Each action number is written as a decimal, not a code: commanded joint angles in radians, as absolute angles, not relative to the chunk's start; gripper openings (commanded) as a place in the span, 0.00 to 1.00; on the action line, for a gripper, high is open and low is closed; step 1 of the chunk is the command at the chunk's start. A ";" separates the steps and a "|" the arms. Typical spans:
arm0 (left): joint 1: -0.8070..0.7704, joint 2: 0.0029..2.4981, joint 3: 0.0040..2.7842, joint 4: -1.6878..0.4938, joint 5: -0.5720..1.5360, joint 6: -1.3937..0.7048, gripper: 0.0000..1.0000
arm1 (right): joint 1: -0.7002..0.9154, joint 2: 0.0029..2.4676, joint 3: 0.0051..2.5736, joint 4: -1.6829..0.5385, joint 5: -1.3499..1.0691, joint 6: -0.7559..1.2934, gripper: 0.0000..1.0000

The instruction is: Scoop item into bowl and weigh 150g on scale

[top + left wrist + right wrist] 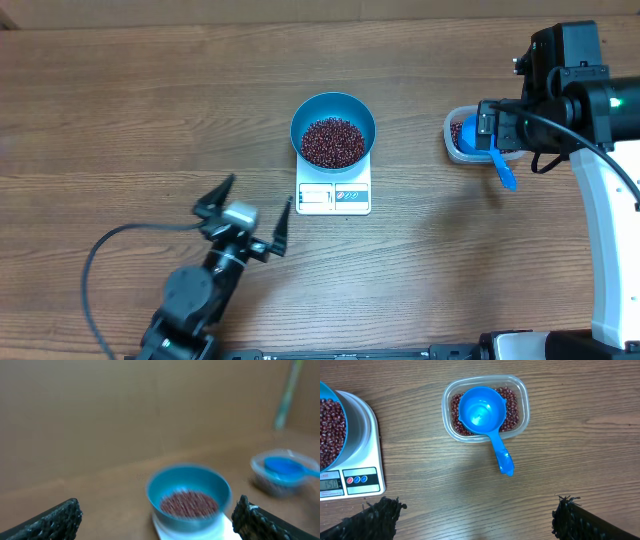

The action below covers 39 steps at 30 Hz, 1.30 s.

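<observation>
Overhead view: blue bowl (333,101) with beans (333,141) sits on scale (334,197). Scoop (482,410) rests in tub (520,390). Left gripper (259,190) and right gripper (475,510): both spread wide, empty, clear of scale. Advice: keep off scale; read display before adding beans.

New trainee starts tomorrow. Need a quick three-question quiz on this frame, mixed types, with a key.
1. True or false: the bowl sits on the scale.
2. Where is the scoop? A: held in a hand. B: lying in the tub, handle over the rim. C: inside the bowl.
3. Fill in: the left hand and the right hand are both ___ and hold nothing.

Key: 1 true; 2 B; 3 open.
</observation>
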State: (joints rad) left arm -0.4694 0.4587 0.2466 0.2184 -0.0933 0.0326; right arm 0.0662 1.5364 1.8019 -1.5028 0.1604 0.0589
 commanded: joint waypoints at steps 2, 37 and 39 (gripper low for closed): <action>-0.347 0.319 0.226 0.244 -0.035 0.045 1.00 | 0.062 1.533 1.820 -1.497 0.155 0.048 1.00; 0.000 0.002 0.005 -0.019 0.018 -0.034 0.99 | 0.062 1.533 1.820 -1.497 0.155 0.048 1.00; 0.001 0.002 0.005 -0.072 0.018 -0.034 1.00 | 0.062 1.533 1.820 -1.497 0.155 0.048 1.00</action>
State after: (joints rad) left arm -0.0101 0.0132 0.0086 -0.0418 0.0402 -0.0242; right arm 0.0662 1.5364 1.8019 -1.5024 0.1604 0.0589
